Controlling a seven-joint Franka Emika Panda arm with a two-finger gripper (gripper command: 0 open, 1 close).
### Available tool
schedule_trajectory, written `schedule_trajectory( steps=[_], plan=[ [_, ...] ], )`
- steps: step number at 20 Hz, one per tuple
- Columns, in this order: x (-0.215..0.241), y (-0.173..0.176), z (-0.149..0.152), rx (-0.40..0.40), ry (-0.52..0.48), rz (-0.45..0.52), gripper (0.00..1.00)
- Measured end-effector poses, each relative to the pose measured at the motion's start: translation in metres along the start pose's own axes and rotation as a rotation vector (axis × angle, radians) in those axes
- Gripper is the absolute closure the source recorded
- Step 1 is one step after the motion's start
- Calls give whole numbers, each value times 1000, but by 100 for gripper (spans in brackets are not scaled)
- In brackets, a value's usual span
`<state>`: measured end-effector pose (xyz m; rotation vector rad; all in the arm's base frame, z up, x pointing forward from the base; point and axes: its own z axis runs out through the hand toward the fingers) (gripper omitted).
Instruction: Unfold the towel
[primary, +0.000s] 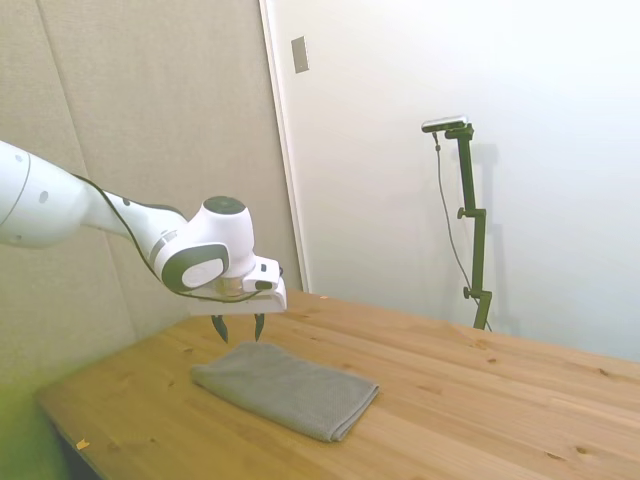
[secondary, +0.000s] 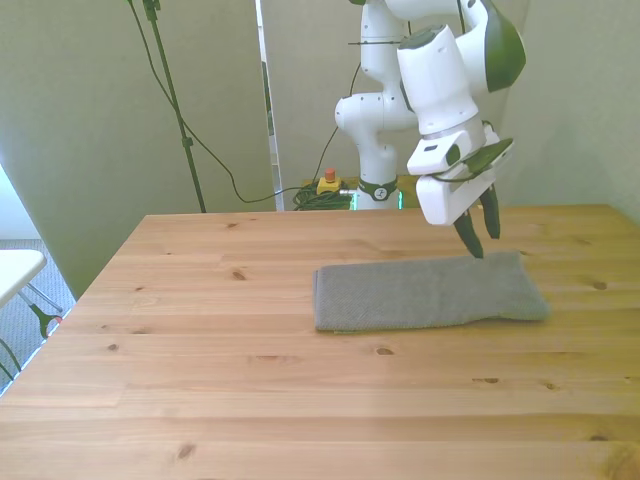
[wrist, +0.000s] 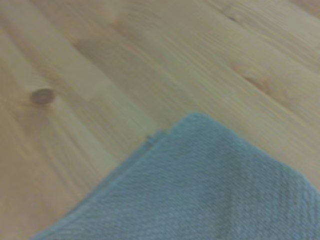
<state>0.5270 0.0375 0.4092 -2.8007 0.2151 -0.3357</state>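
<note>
Wrist view: blurry grey towel (wrist: 200, 190), seemingly woven terry, rounded corner.

Towel (secondary: 425, 291): plain grey, fine woven terry texture, no print. Table (secondary: 220, 380): light honey-brown wood, long plank grain, scattered dark knots. My gripper (secondary: 480, 232): white housing, dark fingers. My arm (secondary: 440, 60): white shell, dark grey joint panels.
</note>
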Motion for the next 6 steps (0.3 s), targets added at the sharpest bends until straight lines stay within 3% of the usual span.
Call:
schedule_trajectory(
  steps=[6],
  plan=[
    [-82,2,-27,-151,106,221,0]
  ],
)
